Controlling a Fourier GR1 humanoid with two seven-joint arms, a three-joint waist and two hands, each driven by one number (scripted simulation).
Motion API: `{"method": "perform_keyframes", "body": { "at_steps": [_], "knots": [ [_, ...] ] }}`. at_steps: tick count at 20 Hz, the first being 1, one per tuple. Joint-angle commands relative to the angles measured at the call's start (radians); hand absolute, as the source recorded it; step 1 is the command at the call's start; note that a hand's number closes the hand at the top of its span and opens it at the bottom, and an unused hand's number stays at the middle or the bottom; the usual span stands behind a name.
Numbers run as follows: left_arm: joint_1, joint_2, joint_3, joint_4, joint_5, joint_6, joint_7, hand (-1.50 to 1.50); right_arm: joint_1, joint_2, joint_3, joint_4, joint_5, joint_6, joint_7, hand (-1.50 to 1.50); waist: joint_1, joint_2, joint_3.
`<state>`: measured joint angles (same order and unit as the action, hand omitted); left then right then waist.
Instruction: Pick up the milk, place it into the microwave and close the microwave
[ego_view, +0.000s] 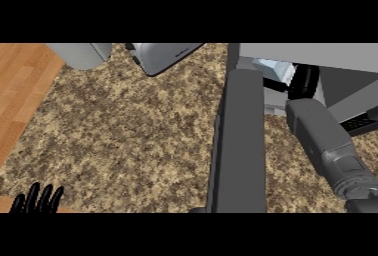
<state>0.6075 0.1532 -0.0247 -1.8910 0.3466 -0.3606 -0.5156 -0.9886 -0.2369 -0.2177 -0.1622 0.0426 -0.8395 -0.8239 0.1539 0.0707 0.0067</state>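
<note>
1. Milk (275, 67): I see a pale blue-white carton just inside the microwave (310, 52), at its open front, top right of my view.
2. My right hand (303, 82) is black and sits right against the milk, reaching into the microwave's opening. I cannot tell whether its fingers are curled round the carton or straight; they are mostly hidden.
3. The grey right forearm (328, 145) runs from the lower right edge up to that hand.
4. My left hand (37, 200) shows at the lower left edge, fingers straight up and slightly spread, holding nothing.
5. The microwave door (240, 145) stands open, seen edge-on as a long dark grey slab running down the middle of my view.
6. The counter (125, 135) is speckled brown granite; a strip of wood (22, 85) lies along its left side.
7. At the top edge sit a grey rounded object (81, 52) and a silvery appliance (162, 55), side by side; I cannot make out what they are.
</note>
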Motion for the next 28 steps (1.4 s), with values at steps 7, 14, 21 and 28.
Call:
{"method": "perform_keyframes", "body": {
  "at_steps": [7, 14, 21, 28],
  "knots": [
    [-0.046, 0.018, -0.004, 0.004, -0.021, -0.008, 0.008, -1.50, 0.120, -0.066, 0.126, 0.160, 0.155, -0.377, 0.337, -1.50, 0.038, 0.029, -0.010],
    [-0.056, 0.016, 0.001, 0.046, -0.026, -0.007, 0.006, -1.50, 0.007, 0.025, 0.206, 0.140, 0.231, -0.123, 0.244, -1.50, 0.040, 0.004, 0.001],
    [-0.098, 0.004, 0.006, 0.045, -0.033, 0.014, 0.006, -1.50, -0.041, 0.066, 0.217, 0.154, 0.241, -0.003, 0.256, -1.50, 0.031, 0.005, 0.000],
    [-0.082, 0.007, 0.011, 0.046, -0.039, 0.010, -0.007, -1.50, -0.026, 0.106, 0.140, 0.073, 0.162, 0.120, 0.182, -1.50, 0.007, -0.003, 0.004]
  ]
}}
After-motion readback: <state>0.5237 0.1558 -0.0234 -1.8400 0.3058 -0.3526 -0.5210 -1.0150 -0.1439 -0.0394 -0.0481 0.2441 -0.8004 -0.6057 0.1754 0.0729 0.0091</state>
